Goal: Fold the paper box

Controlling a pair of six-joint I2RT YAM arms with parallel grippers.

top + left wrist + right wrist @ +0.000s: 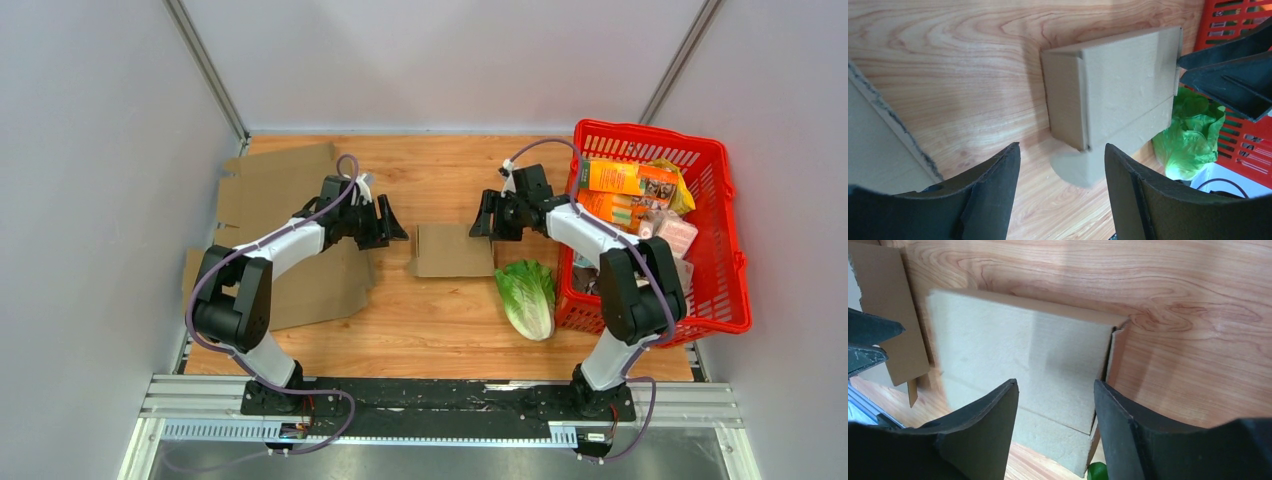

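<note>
You had the box (452, 250) lying flat-sided near the middle of the worktop (440, 340), its lid panel closed over the body and one small flap poking out at the near left corner. Your left arm (290, 240) reached in from the left, and its jaws stood wide apart just beside the box's left end, holding nothing; in the left wrist view both fingers (993, 190) framed the small flap with wood around it, the box lying a little ahead of them. Your right arm (590, 230) came in from the right, its jaws also apart and empty, poised at the box's far right corner; whether a fingertip (1128, 425) touched the card there could not be told. Loose flat cardboard (275, 185) lay under and behind your left arm, along the left edge. A lettuce (528, 297) sat just right of the box, against a red basket (722, 250) packed with groceries.
</note>
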